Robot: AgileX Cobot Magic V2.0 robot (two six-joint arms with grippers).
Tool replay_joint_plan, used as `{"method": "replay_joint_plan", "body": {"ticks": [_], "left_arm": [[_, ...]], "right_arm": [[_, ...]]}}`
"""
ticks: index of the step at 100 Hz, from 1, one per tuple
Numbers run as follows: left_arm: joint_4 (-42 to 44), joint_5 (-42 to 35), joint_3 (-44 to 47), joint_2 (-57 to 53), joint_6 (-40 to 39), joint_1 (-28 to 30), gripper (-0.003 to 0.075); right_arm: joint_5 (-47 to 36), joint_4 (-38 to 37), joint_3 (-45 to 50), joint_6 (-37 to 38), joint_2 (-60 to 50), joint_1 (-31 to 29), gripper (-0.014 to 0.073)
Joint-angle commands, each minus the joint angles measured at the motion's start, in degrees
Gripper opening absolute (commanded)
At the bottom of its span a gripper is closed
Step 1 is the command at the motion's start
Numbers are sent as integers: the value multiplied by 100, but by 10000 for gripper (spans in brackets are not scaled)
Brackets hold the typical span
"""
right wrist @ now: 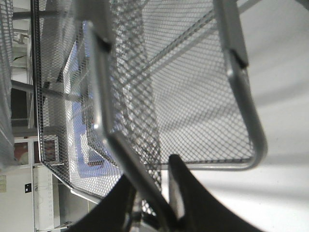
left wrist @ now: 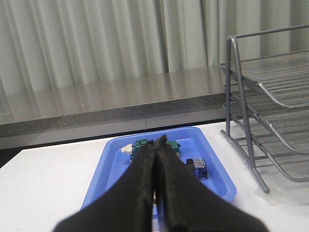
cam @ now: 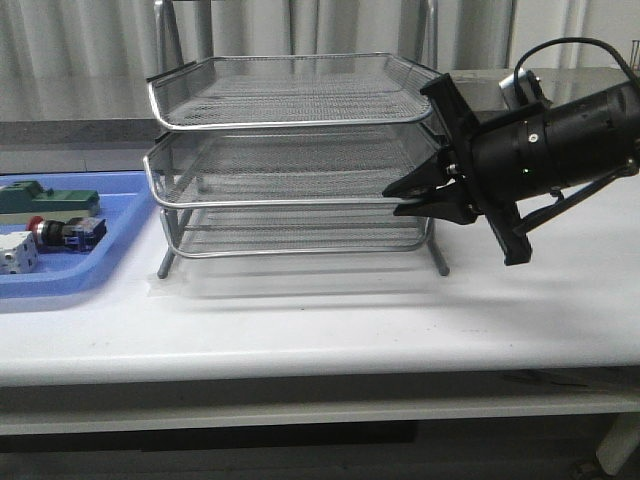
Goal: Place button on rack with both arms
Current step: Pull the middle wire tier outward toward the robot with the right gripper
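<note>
Blue tray [cam: 90,272] holds button [cam: 62,232]; right hand [cam: 400,197] grips rack [cam: 290,150] rim.

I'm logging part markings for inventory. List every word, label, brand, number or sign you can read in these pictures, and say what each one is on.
None can be read.
The button, the green block and the white part in the blue tray: too small and blurred to show any marking.
The rack: bare wire mesh, no label visible.
The right gripper and left gripper: plain black, no print visible.
</note>
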Motion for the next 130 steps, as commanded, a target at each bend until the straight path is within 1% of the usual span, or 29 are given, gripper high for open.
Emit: {"method": "replay_joint_plan", "body": {"ticks": [1, 15, 76, 99, 107, 124, 130], "left_arm": [[-36, -464, 313, -182, -50, -27, -21], [-36, -464, 313, -182, -50, -27, -21], [-36, -464, 313, -182, -50, -27, -21], [-36, -464, 313, -182, -50, -27, -21], [-36, -464, 313, -182, -50, -27, -21], [-36, -464, 313, -182, -50, -27, -21], [-36, -464, 313, -182, -50, -27, -21]], "right_arm": [[195, 333, 142, -226, -259, 27, 65], [294, 331, 363, -426, -325, 27, 65], [286, 331, 1563, -801, -1037, 27, 65], [272, 352, 1737, -932, -1146, 27, 73], [329, 377, 1737, -1005, -1146, 27, 120], [573, 535, 1737, -1183, -1146, 20, 327], [601, 535, 1737, -1183, -1146, 20, 373]]}}
